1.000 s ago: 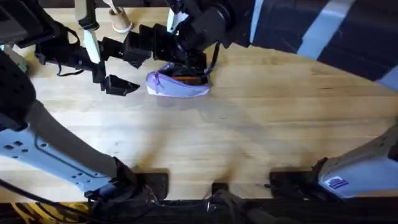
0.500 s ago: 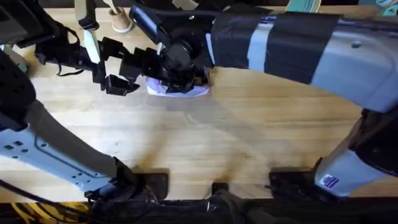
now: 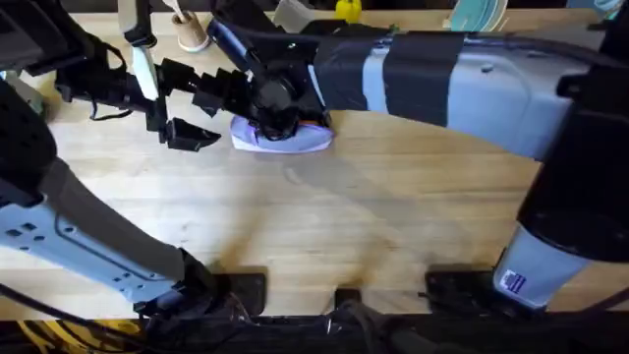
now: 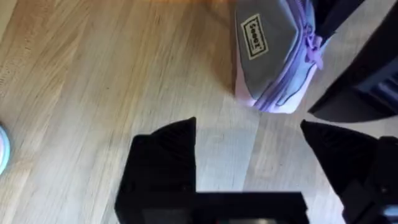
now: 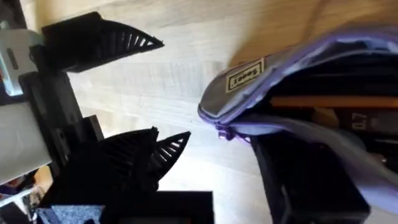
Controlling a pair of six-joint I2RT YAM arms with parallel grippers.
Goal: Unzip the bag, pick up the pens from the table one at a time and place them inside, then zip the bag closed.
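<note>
Bag (image 3: 285, 140) lies on the tabletop (image 3: 393, 216), far side, zip open along its top; right wrist view shows an orange pen (image 5: 336, 101) already inside the mouth; unzipping looks done, at least one pen stowed. Right gripper (image 3: 270, 113) sits over the bag's opening with both fingers outside it; whether it grips anything, cannot tell. Left gripper (image 4: 249, 143) hangs just beside the bag's end, spread and empty. No loose pens seen near the bag; closing the zip remains.

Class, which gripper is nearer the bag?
Right. The right gripper sits over the open bag, no finger inside; the left gripper, open, is beside the bag's end, apart.
</note>
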